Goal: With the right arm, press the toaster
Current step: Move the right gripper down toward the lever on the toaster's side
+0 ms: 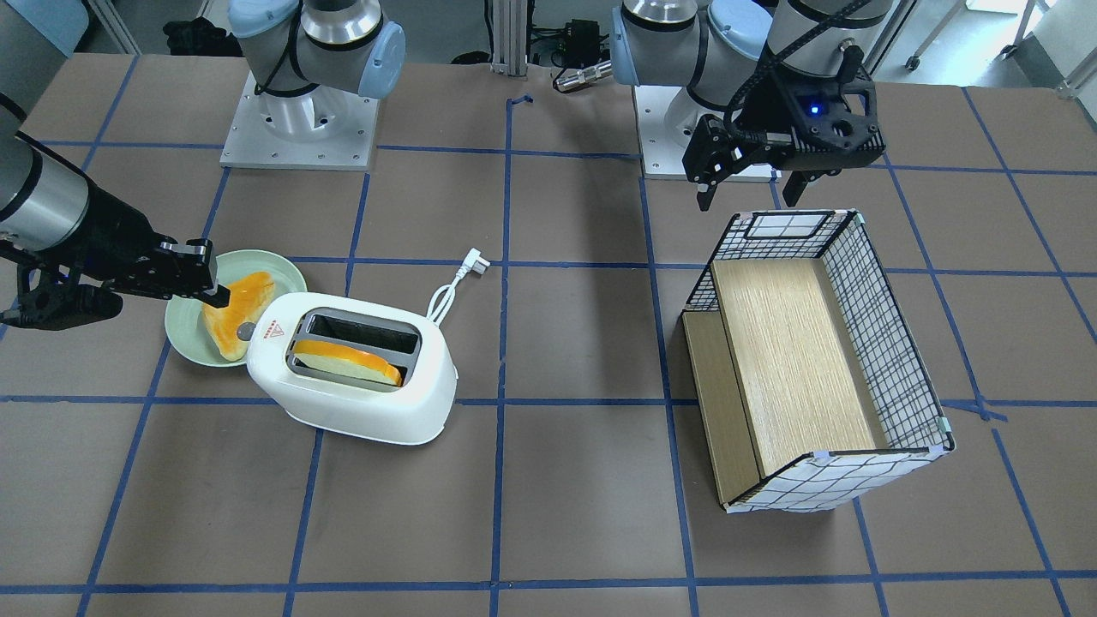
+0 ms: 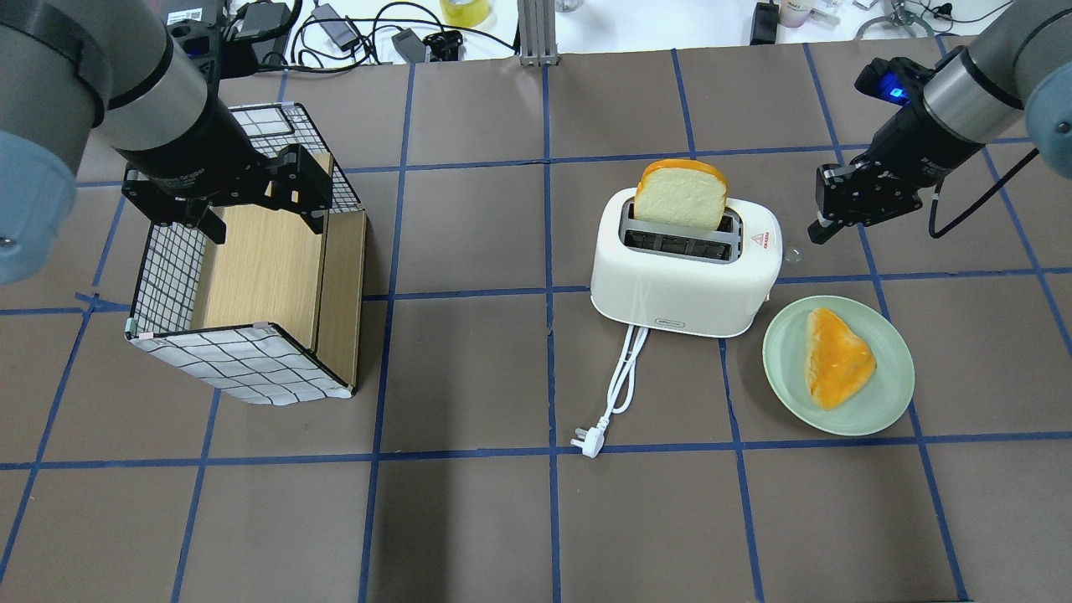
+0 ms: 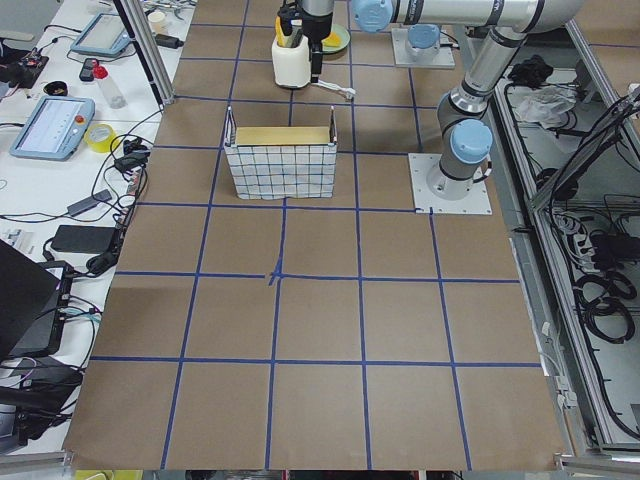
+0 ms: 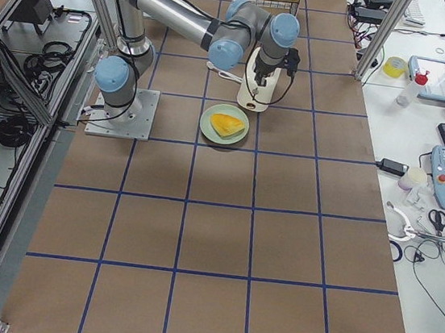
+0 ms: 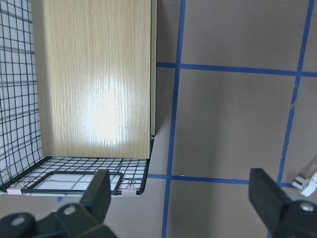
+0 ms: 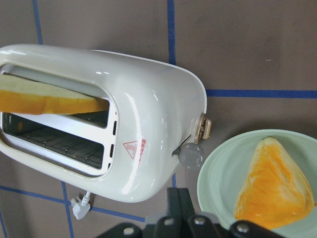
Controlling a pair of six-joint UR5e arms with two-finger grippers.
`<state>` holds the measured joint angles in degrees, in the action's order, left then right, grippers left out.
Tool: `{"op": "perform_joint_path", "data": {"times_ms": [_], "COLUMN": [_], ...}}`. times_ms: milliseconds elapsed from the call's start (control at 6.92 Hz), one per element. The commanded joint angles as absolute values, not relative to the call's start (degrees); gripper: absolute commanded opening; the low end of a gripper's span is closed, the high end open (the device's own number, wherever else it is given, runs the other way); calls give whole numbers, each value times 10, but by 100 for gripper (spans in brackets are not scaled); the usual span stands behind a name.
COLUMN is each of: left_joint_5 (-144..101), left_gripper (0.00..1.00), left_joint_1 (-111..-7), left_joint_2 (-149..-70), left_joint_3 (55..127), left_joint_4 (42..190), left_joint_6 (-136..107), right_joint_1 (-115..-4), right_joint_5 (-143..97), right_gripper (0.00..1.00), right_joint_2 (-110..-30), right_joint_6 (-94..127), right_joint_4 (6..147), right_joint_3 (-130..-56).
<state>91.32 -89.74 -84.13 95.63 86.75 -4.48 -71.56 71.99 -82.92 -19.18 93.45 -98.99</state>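
Note:
The white toaster (image 2: 678, 293) stands mid-table with a bread slice (image 2: 680, 194) upright in its far slot. Its small grey lever (image 2: 792, 255) sticks out of the end that faces the plate. My right gripper (image 2: 816, 230) is shut and empty, its tip just above and beside that lever, not touching it. In the right wrist view the lever (image 6: 190, 154) lies just ahead of the closed fingertips (image 6: 177, 196), to the right of the red triangle mark (image 6: 131, 148). In the front view the right gripper (image 1: 218, 296) hangs over the plate's edge next to the toaster (image 1: 360, 411).
A pale green plate (image 2: 879, 410) with an orange-crusted bread piece (image 2: 837, 356) sits right by the toaster's lever end. The white cord and plug (image 2: 586, 441) trail toward the robot. My left gripper (image 2: 260, 209) is open over a wire basket (image 2: 167, 276) with a wooden insert.

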Motion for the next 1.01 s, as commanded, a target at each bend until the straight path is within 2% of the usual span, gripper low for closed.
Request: {"op": "perform_joint_path", "data": {"times_ms": [0, 145, 289, 867], "left_joint_5": [913, 913, 913, 913], "left_gripper": [100, 100, 100, 100], "left_joint_1": [-897, -897, -897, -897], "left_joint_2": [-841, -841, -841, -841], "left_joint_3": [956, 956, 956, 956], "left_joint_4": [867, 867, 867, 867], "left_joint_6": [-45, -45, -45, -45], "right_joint_1": [-706, -703, -703, -703], "right_joint_5": [724, 727, 726, 713], "right_gripper": [11, 11, 6, 6], "right_joint_2": [-824, -817, -815, -805], "right_joint_6": [-160, -162, -162, -169], "right_joint_4": [967, 972, 972, 974], "right_joint_3": [-991, -991, -995, -1020]}}
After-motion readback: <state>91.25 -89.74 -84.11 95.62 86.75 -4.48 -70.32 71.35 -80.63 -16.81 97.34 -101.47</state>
